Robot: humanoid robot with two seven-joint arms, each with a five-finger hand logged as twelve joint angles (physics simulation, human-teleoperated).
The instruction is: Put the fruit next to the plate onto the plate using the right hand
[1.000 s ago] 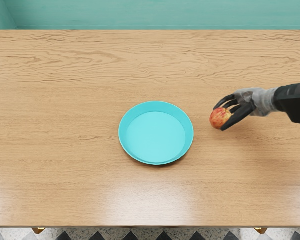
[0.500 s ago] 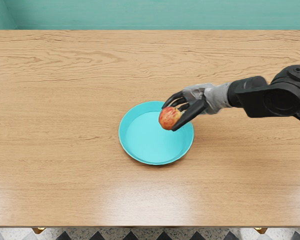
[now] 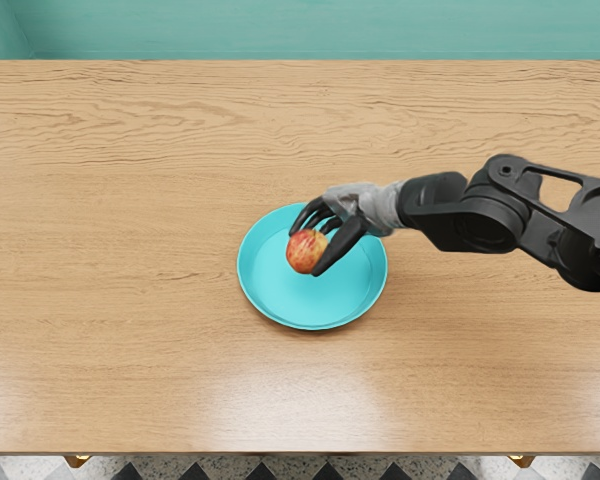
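Pale wood with a wavy brown grain makes up the desk point(image 3: 130, 150), which fills nearly the whole head view. Behind its far edge runs a teal wall point(image 3: 280, 25), and below its near edge a strip of black and white checked floor point(image 3: 230, 470) shows.

The right arm point(image 3: 500, 215) comes in from the picture's right edge. It is black and bulky at the joints and narrows to a grey wrist as it reaches leftward over the desk.

A turquoise plate point(image 3: 255, 290) sits a little right of the middle of the desk. It is round and shallow, with a raised rim and a flat, lighter inside.

The right hand point(image 3: 342, 212) hangs over the far part of the plate, its grey back turned up and its dark fingers point(image 3: 332, 245) pointing down and to the left. The fingers are curled around the fruit and grip it from the far and right sides, one long finger lying along its right flank.

The fruit point(image 3: 304, 250) is an apple, small and round, mostly red with a yellowish patch and faint streaks on the side towards the camera. It lies within the plate's outline, over the left of centre of the inside and closer to the far rim than the near one. Whether its underside touches the plate or hangs just above it cannot be told from this angle.
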